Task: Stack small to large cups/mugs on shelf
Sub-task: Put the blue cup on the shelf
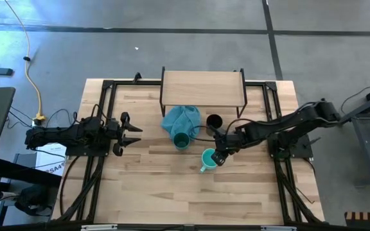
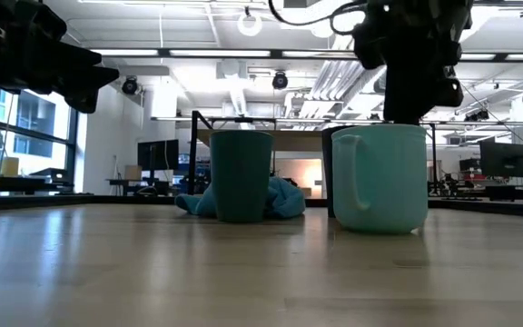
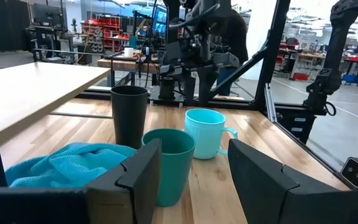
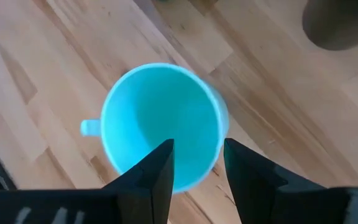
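Note:
Three cups stand upright on their bases on the tabletop, in front of the shelf [image 1: 203, 88]. They are the light turquoise mug [image 1: 208, 158], the dark teal cup [image 1: 181, 140] and the black cup [image 1: 214, 121]. My right gripper [image 4: 197, 155] hangs open just over the mug, pointing steeply down. One finger is over the mug's hollow and the other is outside its wall; I see no touch. The mug's handle [image 4: 89, 127] points away from the fingers. My left gripper [image 1: 133, 133] waits open at the table's left, level, facing the cups.
A blue-teal cloth [image 1: 180, 119] lies bunched between the shelf's front and the dark teal cup, against that cup's far side. Dark frame rails [image 1: 270, 102] run along both sides of the table. Bare wood [image 1: 172, 192] spreads toward the near edge.

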Available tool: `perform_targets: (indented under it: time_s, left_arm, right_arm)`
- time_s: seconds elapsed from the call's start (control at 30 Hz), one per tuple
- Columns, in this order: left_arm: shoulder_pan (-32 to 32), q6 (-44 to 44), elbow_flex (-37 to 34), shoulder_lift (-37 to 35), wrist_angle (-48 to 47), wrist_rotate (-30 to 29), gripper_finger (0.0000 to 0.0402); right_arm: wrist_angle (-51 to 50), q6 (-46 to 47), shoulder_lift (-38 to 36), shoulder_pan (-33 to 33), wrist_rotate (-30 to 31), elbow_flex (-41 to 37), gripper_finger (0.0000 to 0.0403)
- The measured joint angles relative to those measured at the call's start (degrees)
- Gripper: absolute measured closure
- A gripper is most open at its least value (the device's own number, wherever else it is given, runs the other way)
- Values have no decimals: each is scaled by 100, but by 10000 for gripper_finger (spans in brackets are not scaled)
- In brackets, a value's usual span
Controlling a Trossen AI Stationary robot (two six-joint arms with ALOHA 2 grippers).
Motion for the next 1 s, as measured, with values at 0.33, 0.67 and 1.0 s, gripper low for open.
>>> perform_targets:
  time_s: [0.33,0.67,1.0]
  left_arm:
    - [0,-144,0,0,-2,0,227]
    - [-1,-153,0,0,-2,2,227]
    - [0,-147,0,-1,-2,2,227]
  right_arm:
    - [-22,-15,44,-148,-68,2,274]
    - [-432,651,44,-53,-322,4,274]
    - [-370,2220,44,348,-249,4,274]
